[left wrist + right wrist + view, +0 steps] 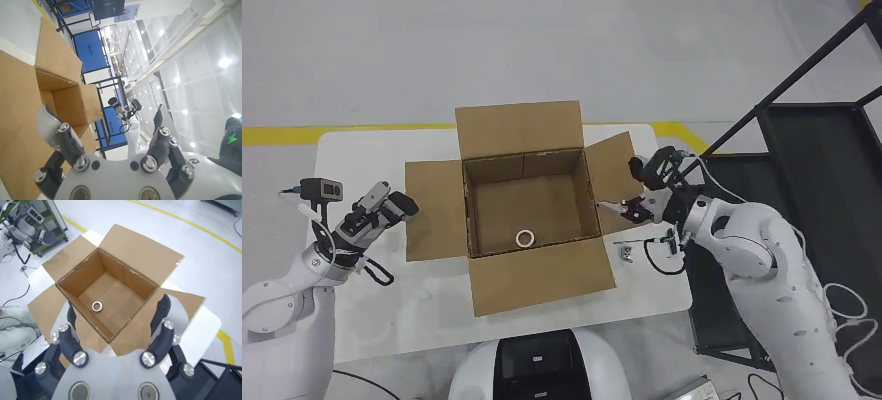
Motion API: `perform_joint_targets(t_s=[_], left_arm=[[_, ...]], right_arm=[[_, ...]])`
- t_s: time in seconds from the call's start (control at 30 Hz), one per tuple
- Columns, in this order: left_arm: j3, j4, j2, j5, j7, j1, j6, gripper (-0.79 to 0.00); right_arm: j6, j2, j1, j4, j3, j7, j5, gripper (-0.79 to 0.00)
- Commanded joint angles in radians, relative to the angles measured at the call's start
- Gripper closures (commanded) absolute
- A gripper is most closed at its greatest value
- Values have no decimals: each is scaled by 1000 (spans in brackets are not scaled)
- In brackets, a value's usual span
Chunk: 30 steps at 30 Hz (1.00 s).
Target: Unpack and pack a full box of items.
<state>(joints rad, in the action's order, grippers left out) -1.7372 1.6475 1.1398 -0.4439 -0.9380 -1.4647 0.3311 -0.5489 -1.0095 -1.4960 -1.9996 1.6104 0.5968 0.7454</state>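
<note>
Right tool (117, 303) hangs spread open over the right flap of the box (532, 150), holding nothing. Left tool (102, 108) is open and empty too, just off the left flap. Box sits in the middle of the tabletop (362, 150), flaps out, with one small ring (525, 238) on its floor.

The brown cardboard box (519, 130) stands upright on the white surface (362, 160) between the two pincers, with all four flaps folded outward. Its right flap lies just beside the right pincer (625, 208), and its left flap is near the left pincer (394, 207). Inside, a small white ring (525, 238) lies flat on the box floor, below the right pincer and off to its side. A small grey item (625, 255), too small to identify, lies on the surface just beside the right pincer.
</note>
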Motion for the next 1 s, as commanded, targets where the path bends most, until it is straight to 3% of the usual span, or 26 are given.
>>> perform_joint_targets(t_s=[0.0,0.13,0.27,0.4,0.5,0.97], left_arm=[[0,0,0,0,0,0,0,-785],[0,0,0,0,0,0,0,-785],[0,0,0,0,0,0,0,-785],[0,0,0,0,0,0,0,-785],[0,0,0,0,0,0,0,-785],[0,0,0,0,0,0,0,-785]], right_arm=[[-17,4,-88,25,121,-51,-5,-785],[10,5,-176,118,225,-99,-62,-785],[-15,8,-180,217,227,-65,-85,-785],[-87,15,-154,294,160,32,-37,-785],[-85,14,-122,326,90,79,1,-785],[56,-5,5,399,-190,222,150,-785]])
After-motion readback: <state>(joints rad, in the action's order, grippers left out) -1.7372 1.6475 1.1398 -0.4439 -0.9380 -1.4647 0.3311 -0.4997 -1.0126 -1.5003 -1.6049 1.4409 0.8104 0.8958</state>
